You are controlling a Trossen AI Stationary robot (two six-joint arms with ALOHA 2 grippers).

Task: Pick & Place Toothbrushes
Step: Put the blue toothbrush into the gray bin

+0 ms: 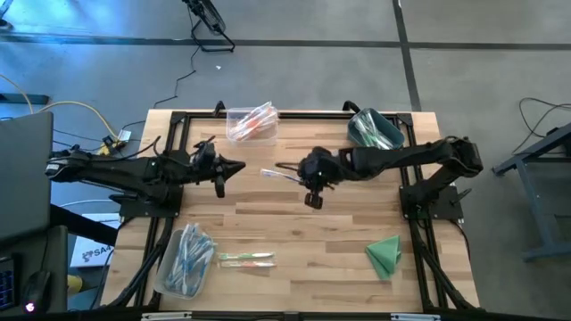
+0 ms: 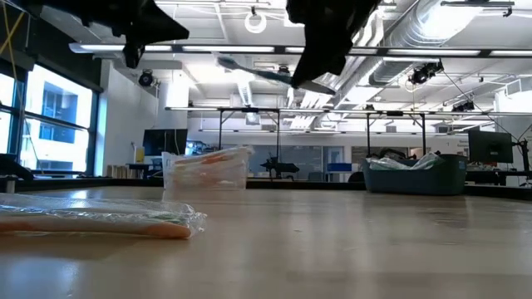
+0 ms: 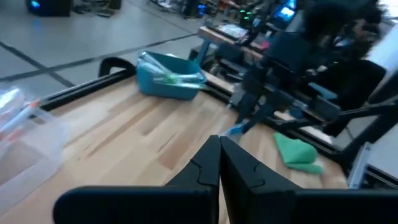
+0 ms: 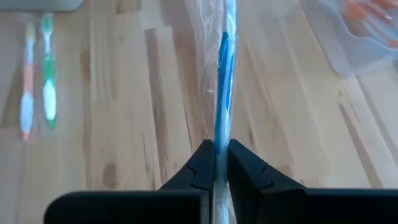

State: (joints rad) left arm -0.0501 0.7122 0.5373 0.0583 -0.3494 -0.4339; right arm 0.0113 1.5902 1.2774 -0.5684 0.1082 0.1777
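1. Your right gripper point(image 4: 217, 163) pinches a wrapped blue toothbrush point(image 4: 224, 81) by one end, held above mid-table; the length sticks out ahead of the fingers, probably so it can be carried and dropped lengthwise.
2. Your left gripper point(image 3: 219, 163) waits over the table's left side, jaws pressed together on nothing.
3. Clear bin point(image 1: 251, 122), far edge: orange-accented brushes inside.
4. Teal bin point(image 1: 376, 129), far right: greenish brushes inside.
5. Bin point(image 1: 186, 260), near left: blue-accented brushes, likely this one's destination.
6. Two loose brushes point(image 1: 246, 259), orange and green, lie beside it; a green cloth point(image 1: 385, 255) sits near right.
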